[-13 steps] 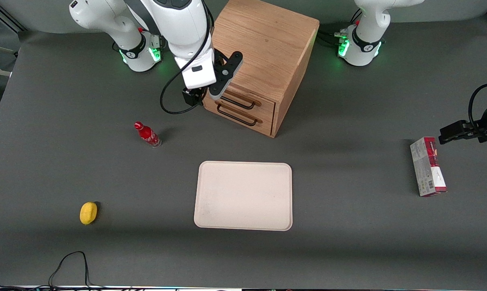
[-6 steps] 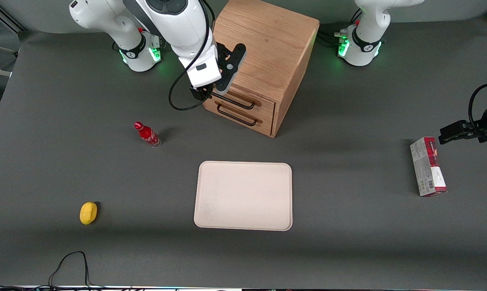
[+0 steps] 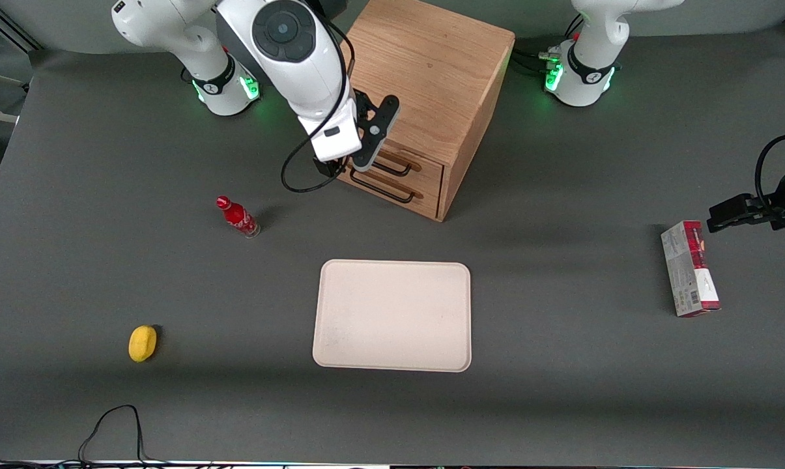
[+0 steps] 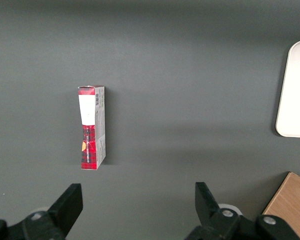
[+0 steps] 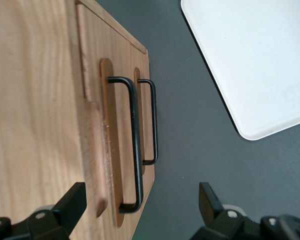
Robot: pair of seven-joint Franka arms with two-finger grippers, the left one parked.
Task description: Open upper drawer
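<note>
The wooden cabinet (image 3: 431, 71) stands at the back middle of the table, with both drawers shut. The upper drawer (image 3: 425, 166) carries a thin dark wire handle (image 3: 392, 168), and the lower drawer's handle (image 3: 382, 189) sits just beneath it. My right gripper (image 3: 354, 151) hangs open at the working-arm end of the upper handle, just above it. In the right wrist view the upper handle (image 5: 136, 145) runs up between the open gripper (image 5: 138, 210) fingers. One finger (image 5: 65, 205) is over the cabinet's top edge and the other finger (image 5: 210, 202) is out over the table. Nothing is gripped.
A cream tray (image 3: 392, 316) lies nearer the front camera than the cabinet. A red bottle (image 3: 238, 217) stands toward the working arm's end, and a yellow lemon (image 3: 142, 342) lies nearer the camera. A red-and-grey carton (image 3: 690, 268) lies toward the parked arm's end.
My right gripper has moved slightly sideways and down at the drawer fronts, ending over the end of the upper handle. The drawers have not moved.
</note>
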